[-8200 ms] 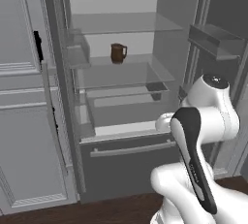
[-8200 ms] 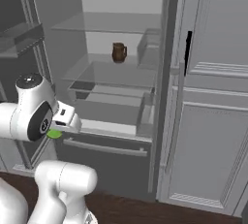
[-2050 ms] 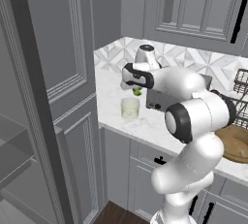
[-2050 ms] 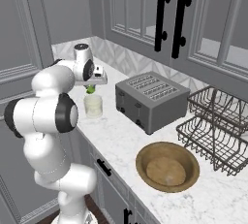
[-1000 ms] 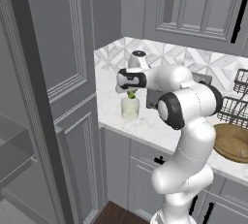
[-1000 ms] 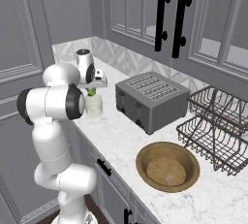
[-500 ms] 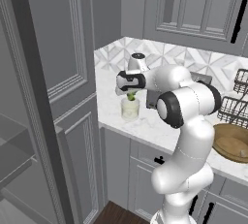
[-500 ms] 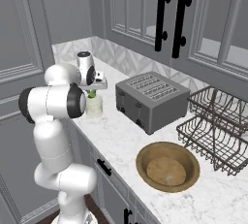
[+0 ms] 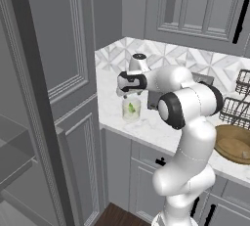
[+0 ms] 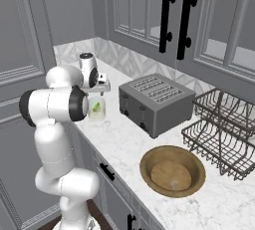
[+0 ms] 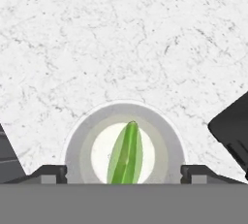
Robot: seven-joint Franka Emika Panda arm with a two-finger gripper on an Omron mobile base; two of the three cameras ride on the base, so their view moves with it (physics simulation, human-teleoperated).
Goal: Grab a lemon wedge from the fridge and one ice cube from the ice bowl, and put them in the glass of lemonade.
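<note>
Marble counter carries glass of lemonade, toaster, wooden bowl.

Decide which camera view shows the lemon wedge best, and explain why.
The hand view: it looks straight down into the glass of lemonade, with the lemon wedge large inside. Both base views show it as a small green speck through the glass.

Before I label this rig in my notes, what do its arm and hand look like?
The glossy white rounded arm has thick tubular links joined by dark grey-black rings at the joints. Its hand is a small white block with a dark band and a round dark-topped cap above it, ending in two small dark fingertips. No cables or markings are visible.
</note>
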